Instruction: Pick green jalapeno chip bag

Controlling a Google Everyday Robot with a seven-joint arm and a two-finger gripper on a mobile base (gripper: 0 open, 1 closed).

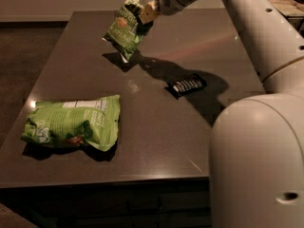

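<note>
The green jalapeno chip bag [123,28] is small, crinkled and pale green with white lettering. It hangs in the air above the far part of the dark table [156,141], clear of the surface, with its shadow below it. My gripper [145,13] is shut on the bag's upper right edge and holds it up. My arm reaches in from the upper right.
A larger bright green bag [71,125] with a white label panel lies at the table's front left. A small black wrapped bar [186,85] lies mid-table, right of centre. My white base [256,165] fills the lower right. A basket [285,4] stands at the far right.
</note>
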